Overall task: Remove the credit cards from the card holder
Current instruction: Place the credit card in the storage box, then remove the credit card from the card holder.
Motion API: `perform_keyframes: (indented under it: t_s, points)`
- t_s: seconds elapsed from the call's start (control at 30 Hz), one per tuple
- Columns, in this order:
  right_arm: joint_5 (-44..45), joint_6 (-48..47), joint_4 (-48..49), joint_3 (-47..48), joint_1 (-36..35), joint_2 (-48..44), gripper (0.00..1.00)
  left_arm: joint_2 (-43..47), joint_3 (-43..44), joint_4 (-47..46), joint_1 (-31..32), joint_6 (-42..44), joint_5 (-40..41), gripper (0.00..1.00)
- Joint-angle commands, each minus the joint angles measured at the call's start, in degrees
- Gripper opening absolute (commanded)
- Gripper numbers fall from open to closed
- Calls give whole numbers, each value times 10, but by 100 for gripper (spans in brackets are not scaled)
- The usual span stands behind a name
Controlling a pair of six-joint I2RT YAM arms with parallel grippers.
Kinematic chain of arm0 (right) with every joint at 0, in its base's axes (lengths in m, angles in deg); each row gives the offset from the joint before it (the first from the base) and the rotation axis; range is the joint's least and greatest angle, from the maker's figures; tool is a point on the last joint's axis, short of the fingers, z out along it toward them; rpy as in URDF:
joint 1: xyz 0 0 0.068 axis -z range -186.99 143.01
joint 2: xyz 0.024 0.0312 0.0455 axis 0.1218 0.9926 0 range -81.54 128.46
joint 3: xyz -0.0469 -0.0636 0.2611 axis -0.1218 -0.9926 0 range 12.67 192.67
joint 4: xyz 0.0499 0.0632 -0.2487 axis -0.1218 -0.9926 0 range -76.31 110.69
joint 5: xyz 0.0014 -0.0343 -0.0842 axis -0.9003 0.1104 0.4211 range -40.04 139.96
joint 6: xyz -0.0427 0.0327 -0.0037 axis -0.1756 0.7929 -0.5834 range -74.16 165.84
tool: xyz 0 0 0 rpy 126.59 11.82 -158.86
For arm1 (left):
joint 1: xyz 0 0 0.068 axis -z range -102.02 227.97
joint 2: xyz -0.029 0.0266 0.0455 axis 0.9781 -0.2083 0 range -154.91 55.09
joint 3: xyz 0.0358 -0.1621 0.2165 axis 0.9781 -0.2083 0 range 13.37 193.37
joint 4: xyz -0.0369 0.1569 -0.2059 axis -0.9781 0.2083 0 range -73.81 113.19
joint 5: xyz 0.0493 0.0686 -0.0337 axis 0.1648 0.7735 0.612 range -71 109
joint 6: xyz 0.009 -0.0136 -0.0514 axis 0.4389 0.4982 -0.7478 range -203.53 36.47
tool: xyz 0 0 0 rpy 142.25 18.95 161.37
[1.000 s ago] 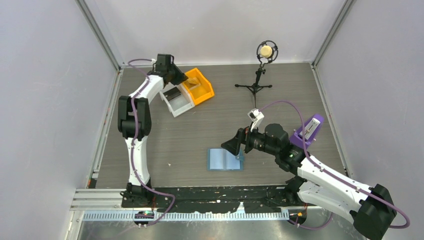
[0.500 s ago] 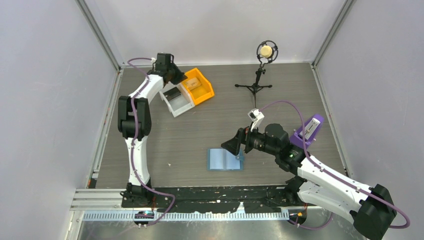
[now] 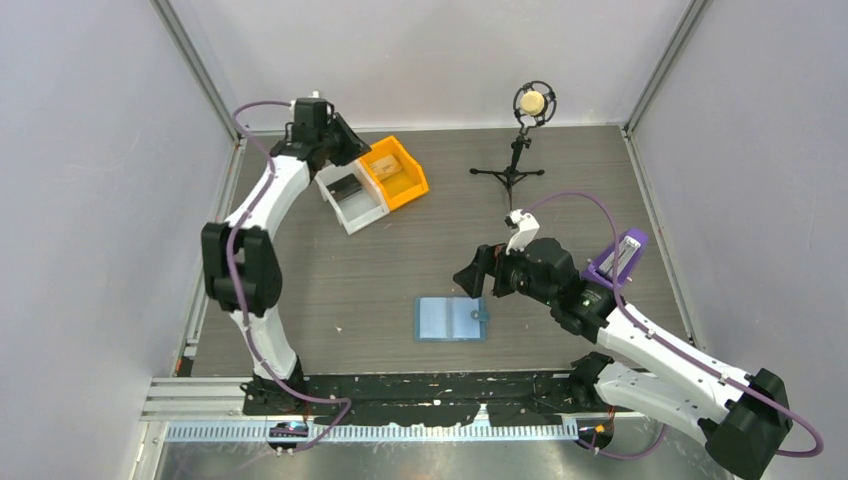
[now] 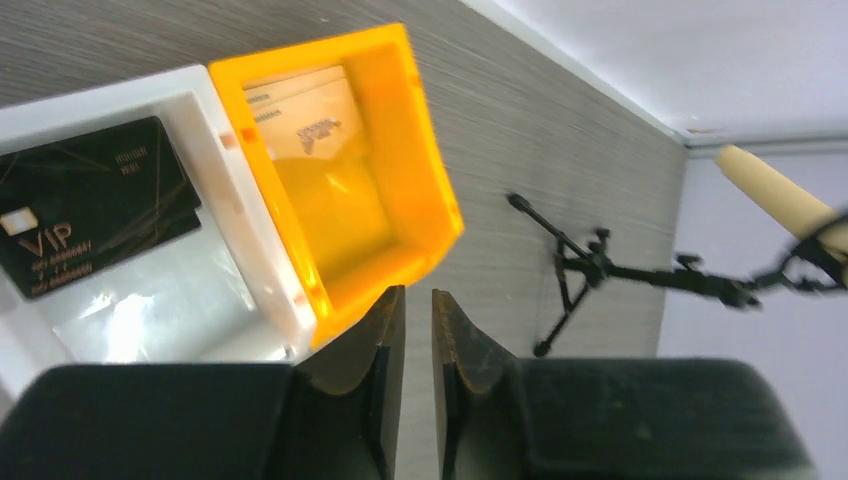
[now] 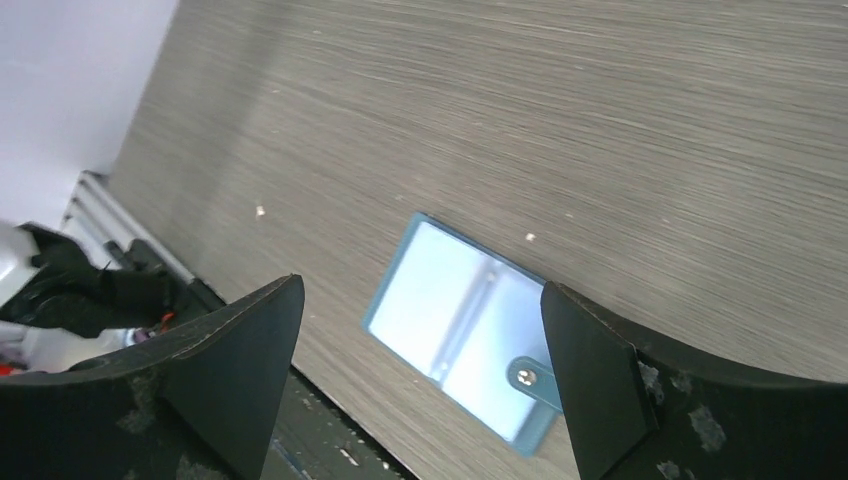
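Blue holder (image 3: 451,319) lies open; cards (image 4: 95,205) in two bins (image 4: 427,150); left gripper (image 4: 417,300) barely parted, right gripper (image 5: 420,295) spread.

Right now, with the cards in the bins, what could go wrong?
The left gripper hangs near the rim of the orange bin; a low pull-back could knock it. The right gripper hovers open over the loose holder; dipping might shove it.

Glossy orange bin (image 4: 425,190), wood-grain table (image 3: 450,220)
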Motion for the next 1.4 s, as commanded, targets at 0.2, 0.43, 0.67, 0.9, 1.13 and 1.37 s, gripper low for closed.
perform_keyframes:
  t_s: [0.2, 0.43, 0.67, 0.9, 1.13, 1.37]
  points:
    - [58, 27, -100, 8, -5, -6, 93, 286, -190, 111, 35, 100, -56, 46]
    - [164, 78, -109, 20, -123, 60, 92, 474, -318, 171, 43, 143, -81, 100]
    - [270, 163, -103, 57, -213, 167, 88, 609, -390, 260, 43, 203, -33, 100]
    - [293, 180, -94, 112, -251, 268, 85, 709, -509, 233, 43, 206, -18, 100]
    - [320, 185, -126, 182, -272, 363, 82, 748, -530, 236, 43, 200, -36, 100]
    - [335, 197, -146, 210, -274, 433, 82, 770, -530, 239, 43, 204, -26, 100]
